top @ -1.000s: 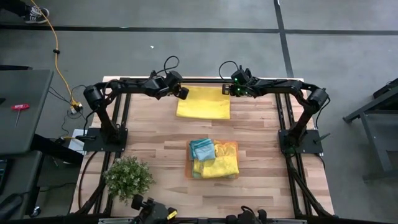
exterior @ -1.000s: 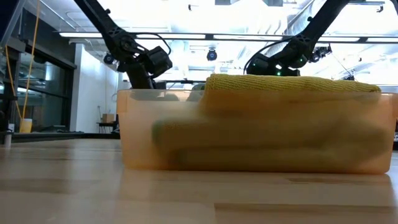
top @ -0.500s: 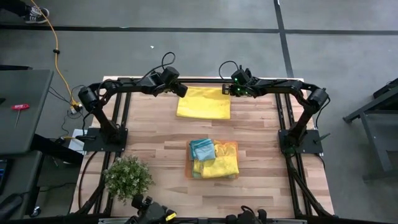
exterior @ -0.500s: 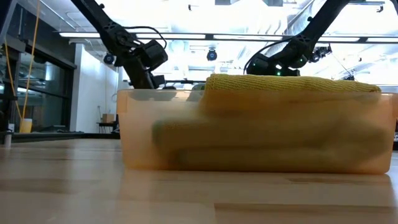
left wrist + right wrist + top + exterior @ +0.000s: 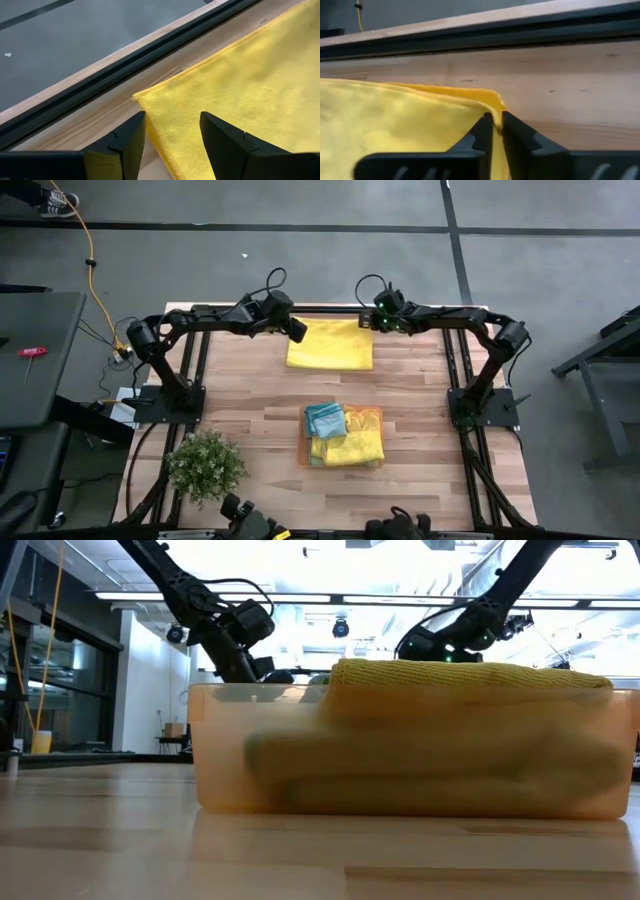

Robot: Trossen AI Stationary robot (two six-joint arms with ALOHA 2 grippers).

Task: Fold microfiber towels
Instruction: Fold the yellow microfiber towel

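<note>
While the yellow towel (image 5: 330,345) lies folded flat at the table's far edge, I see the left gripper (image 5: 170,135) wide, the right gripper (image 5: 496,131) pinching its corner

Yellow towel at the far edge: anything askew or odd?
Slightly. The yellow towel lies flat, but only the right tool pinches its corner; the left tool stands open over the other corner, holding nothing.

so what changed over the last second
The left gripper let go of the yellow towel at its corner; it now hangs over that corner with jaws apart. The towel slid slightly toward the right arm. The right gripper stays pinched on the other far corner. The orange tray of folded towels and the plant did not move.
</note>
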